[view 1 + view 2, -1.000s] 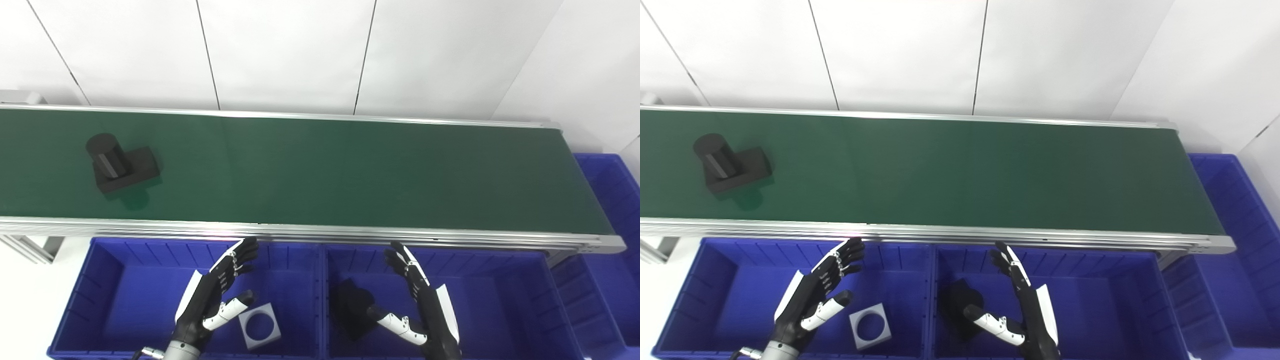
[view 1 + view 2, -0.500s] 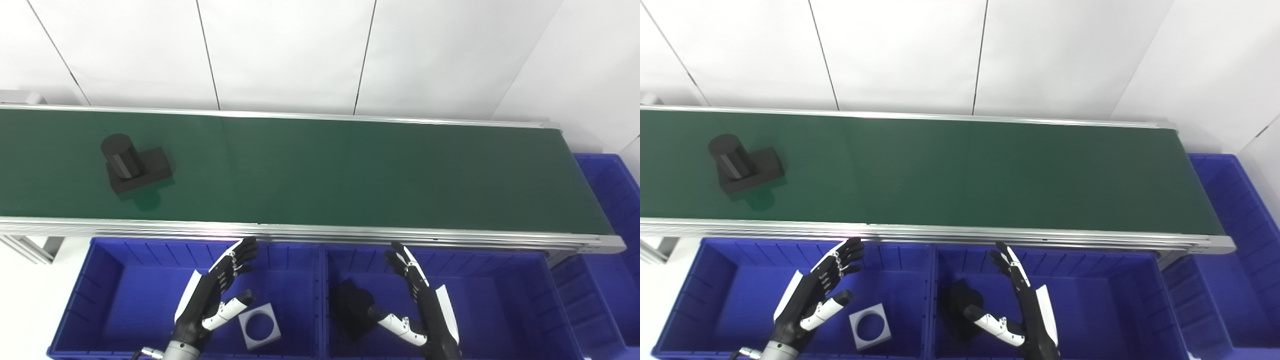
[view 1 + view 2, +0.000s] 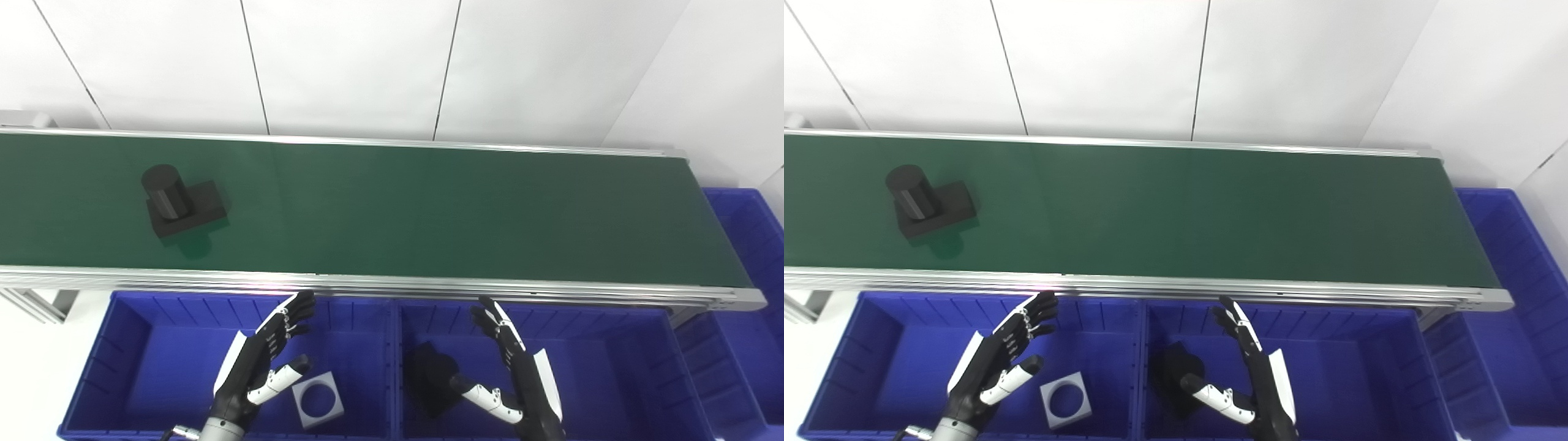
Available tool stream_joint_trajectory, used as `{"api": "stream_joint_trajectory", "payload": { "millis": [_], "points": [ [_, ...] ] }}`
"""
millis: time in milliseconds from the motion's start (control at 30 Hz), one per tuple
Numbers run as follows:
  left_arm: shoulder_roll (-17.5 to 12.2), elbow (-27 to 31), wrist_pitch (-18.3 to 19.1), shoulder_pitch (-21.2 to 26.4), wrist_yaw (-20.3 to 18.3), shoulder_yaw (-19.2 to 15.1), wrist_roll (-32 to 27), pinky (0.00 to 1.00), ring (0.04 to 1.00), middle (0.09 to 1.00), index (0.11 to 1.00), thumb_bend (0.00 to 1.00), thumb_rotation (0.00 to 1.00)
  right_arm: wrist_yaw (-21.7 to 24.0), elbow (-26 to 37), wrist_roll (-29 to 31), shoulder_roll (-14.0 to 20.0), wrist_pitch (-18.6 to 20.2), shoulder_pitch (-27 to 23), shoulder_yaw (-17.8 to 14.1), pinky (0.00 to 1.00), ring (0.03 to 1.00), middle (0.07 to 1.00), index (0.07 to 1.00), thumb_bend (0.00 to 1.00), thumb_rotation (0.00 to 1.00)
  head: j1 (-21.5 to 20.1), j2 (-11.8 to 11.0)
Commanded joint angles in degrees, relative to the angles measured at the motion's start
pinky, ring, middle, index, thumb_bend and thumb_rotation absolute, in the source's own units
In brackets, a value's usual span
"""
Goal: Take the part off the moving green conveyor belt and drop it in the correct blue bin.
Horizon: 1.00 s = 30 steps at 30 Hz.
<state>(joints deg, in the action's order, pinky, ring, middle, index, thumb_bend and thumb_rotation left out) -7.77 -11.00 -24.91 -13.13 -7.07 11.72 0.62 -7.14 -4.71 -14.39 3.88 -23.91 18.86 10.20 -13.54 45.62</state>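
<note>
Sitting on the left stretch of the long dark-green conveyor belt (image 3: 429, 202): a matte black part (image 3: 182, 201) (upright cylinder on a flat rectangular base), well apart from the deep blue plastic bins (image 3: 153, 367).

Robot hands seen from the head cameras: black skeletal fingers, white shells.

The left hand (image 3: 257, 367) has black, segmented fingers (image 3: 293, 313) with small pale fittings along their backs, a white plate covering the back of the palm, and a thumb that is white along its length and capped with a black tip. At the wrist a grey metallic cuff shows at the picture's bottom edge, with a thin dark cable looping beside it. The right hand (image 3: 520, 380) matches it: black fingers, a long white plate on the outer side, and a white, jointed thumb with dark screws or pins, black at its tip.
</note>
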Motion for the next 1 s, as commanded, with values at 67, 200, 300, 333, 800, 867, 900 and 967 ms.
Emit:
{"api": "stream_joint_trajectory", "payload": {
  "millis": [67, 200, 300, 333, 800, 867, 900, 967],
  "points": [
    [0.3, 1.2, -2.0, 0.6, -0.6, -0.4, -0.4, 0.81, 0.867, 0.885, 0.87, 0.72, 0.69, -0.2, 1.2, 0.1, -0.4, -2.6, -0.3, -0.3, 0.88, 0.866, 0.865, 0.929, 0.89, 0.63, 0.0, 0.0],
    [0.5, 1.2, -2.0, 0.6, -0.8, -0.6, -0.3, 0.81, 0.866, 0.885, 0.87, 0.72, 0.7, -0.1, 1.2, 0.0, -0.5, -2.3, -0.2, -0.4, 0.88, 0.866, 0.866, 0.931, 0.9, 0.63, 0.3, -0.5],
    [0.8, 0.2, -2.0, 0.8, -1.2, -0.7, -0.4, 0.82, 0.868, 0.887, 0.871, 0.72, 0.69, -0.7, 0.0, 0.0, -0.3, -2.8, -0.5, -0.3, 0.88, 0.865, 0.865, 0.931, 0.91, 0.64, 2.7, -2.3],
    [0.9, -0.2, -2.0, 0.8, -0.9, -0.6, -0.2, 0.82, 0.866, 0.884, 0.871, 0.73, 0.69, -1.1, -0.4, 0.0, -0.2, -2.9, -0.7, -0.1, 0.88, 0.86, 0.862, 0.929, 0.91, 0.63, 3.0, -2.4],
    [2.2, -4.4, -2.0, 2.1, 1.2, 1.5, 0.9, 0.81, 0.856, 0.866, 0.87, 0.82, 0.68, -4.9, -1.9, 2.4, 3.2, -3.0, -1.4, 3.1, 0.88, 0.849, 0.857, 0.923, 0.84, 0.58, 12.3, -7.7],
    [2.0, -4.7, -2.0, 2.1, 2.1, 2.2, 1.4, 0.81, 0.86, 0.867, 0.871, 0.84, 0.69, -5.4, -1.9, 2.6, 3.5, -3.0, -1.4, 3.4, 0.88, 0.85, 0.857, 0.92, 0.83, 0.57, 12.7, -8.2],
    [1.9, -4.7, -2.0, 2.2, 2.7, 2.6, 1.7, 0.81, 0.863, 0.869, 0.874, 0.84, 0.7, -5.7, -1.9, 2.8, 3.7, -3.0, -1.5, 3.7, 0.88, 0.85, 0.857, 0.918, 0.82, 0.56, 12.9, -8.6],
    [1.6, -4.9, -2.0, 2.3, 3.6, 3.3, 2.1, 0.81, 0.865, 0.871, 0.876, 0.85, 0.71, -6.2, -1.8, 2.6, 4.0, -3.0, -1.6, 4.1, 0.87, 0.849, 0.858, 0.919, 0.81, 0.55, 13.2, -9.1]
  ]
}}
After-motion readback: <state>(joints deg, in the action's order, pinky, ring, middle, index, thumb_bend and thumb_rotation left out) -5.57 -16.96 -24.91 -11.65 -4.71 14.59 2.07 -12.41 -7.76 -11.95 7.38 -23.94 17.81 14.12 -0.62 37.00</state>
